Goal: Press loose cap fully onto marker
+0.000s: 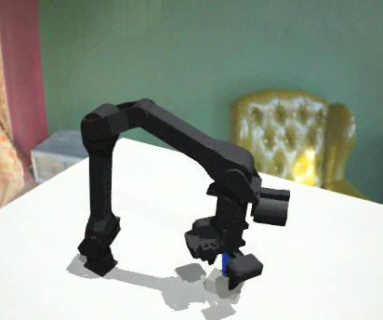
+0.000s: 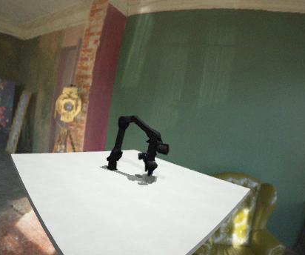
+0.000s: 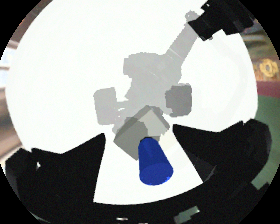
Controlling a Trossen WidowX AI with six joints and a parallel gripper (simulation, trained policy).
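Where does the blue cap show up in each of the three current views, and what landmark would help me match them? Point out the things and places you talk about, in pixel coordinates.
Top: the blue cap (image 1: 226, 263) (image 2: 152, 173) (image 3: 156, 167) is low, right of centre, partly hidden by the tool (image 1: 222, 261) (image 2: 148, 167) (image 3: 139, 132).
Exterior: a tiny blue patch just below centre, at the tool's lower end.
Wrist: below centre, between the open fingers.
Shared landmark: the arm's grey shadow on the table.

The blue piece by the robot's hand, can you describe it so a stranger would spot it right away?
On the white table, find the black arm. Under its end effector, a solid blue, round-ended piece rises over a pale gray block; only it is blue there.
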